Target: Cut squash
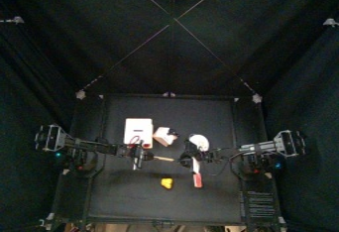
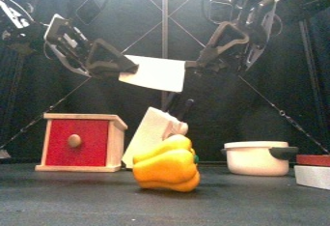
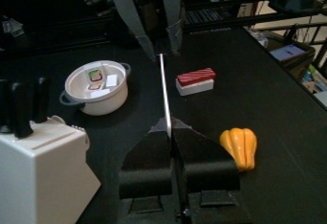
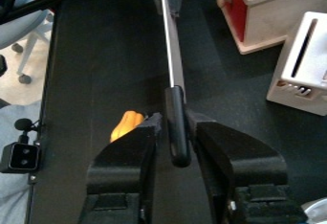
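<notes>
Black curtains close in a small dark counter (image 1: 133, 181) where both arms meet above the middle. Raised over it, the left end effector (image 3: 179, 161) is clamped narrow on the edge of a thin, wide white blade (image 2: 154, 72), seen edge-on from its own wrist. From the other side, the right end effector (image 4: 179, 137) grips the black handle (image 4: 179, 123) of that same knife. Below them, near the front edge, the yellow squash (image 2: 165, 164) lies on the counter, apart from both. Around it stand a red wooden box (image 2: 83, 141), a white knife block (image 3: 36, 170), a white pot (image 2: 258, 157) and a red bar (image 3: 196, 78).
</notes>
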Motion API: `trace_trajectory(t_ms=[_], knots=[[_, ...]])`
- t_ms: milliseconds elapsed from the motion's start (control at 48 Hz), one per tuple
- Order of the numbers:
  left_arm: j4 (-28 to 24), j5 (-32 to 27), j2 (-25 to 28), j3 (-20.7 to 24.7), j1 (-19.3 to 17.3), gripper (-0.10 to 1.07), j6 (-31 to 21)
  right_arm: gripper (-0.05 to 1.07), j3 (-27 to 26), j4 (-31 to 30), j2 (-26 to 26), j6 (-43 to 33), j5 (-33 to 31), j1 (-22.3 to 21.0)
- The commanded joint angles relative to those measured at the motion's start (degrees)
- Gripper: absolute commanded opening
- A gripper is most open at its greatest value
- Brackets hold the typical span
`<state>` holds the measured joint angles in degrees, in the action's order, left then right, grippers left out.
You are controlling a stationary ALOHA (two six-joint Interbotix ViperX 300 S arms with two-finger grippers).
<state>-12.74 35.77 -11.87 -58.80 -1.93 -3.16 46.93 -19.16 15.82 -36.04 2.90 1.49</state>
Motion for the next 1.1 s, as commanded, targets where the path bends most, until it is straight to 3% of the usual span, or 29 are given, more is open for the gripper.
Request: trace_trajectory(t_ms=[0, 562, 896, 1083], knots=[[0.09, 0.35, 0.18, 1.58, -0.18, 0.13, 0.09, 0.65, -1.05, -0.09, 0.53, -0.09, 0.18, -0.18], [0.62, 0.44, -0.26, 2.20, 1.05, 0.14, -0.26, 0.48, -3.87, 2.11, 0.62, -0.26, -6.59, -0.09], [11.69, -1.23, -3.08, 1.32, 7.47, 0.13, 0.62, 0.47, -9.67, 2.11, 0.88, -0.18, -16.61, 3.52], [18.19, -1.32, -4.39, 0.79, 12.48, 0.13, 8.26, 0.47, -11.51, 1.67, 0.62, -0.18, -18.90, 5.80]])
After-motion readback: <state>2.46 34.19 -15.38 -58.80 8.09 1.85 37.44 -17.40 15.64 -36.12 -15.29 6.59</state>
